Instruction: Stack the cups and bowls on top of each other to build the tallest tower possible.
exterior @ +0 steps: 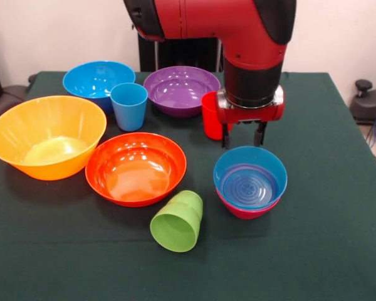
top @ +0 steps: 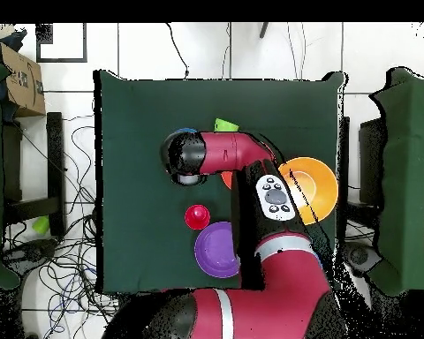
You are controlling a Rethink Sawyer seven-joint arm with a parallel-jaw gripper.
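My gripper (exterior: pixel 243 137) is open and empty, just above the far rim of the small blue bowl (exterior: pixel 249 179). That bowl sits nested in the small magenta bowl (exterior: pixel 243 212). The red cup (exterior: pixel 209 116) stands upright just behind the gripper and also shows in the overhead view (top: pixel 197 216). The lime green cup (exterior: pixel 177 221) lies on its side at the front. The light blue cup (exterior: pixel 129 105) stands upright between the large blue bowl (exterior: pixel 95 80) and the purple bowl (exterior: pixel 181 89). The yellow-orange bowl (exterior: pixel 47 135) and the red-orange bowl (exterior: pixel 136 167) sit side by side on the left.
A dark green cloth (exterior: pixel 326 238) covers the table. In the overhead view the arm (top: pixel 224 154) hides the gripper and most of the bowls. The purple bowl (top: pixel 217 250), the yellow-orange bowl (top: pixel 314 184) and the green cup (top: pixel 224 125) show beside it.
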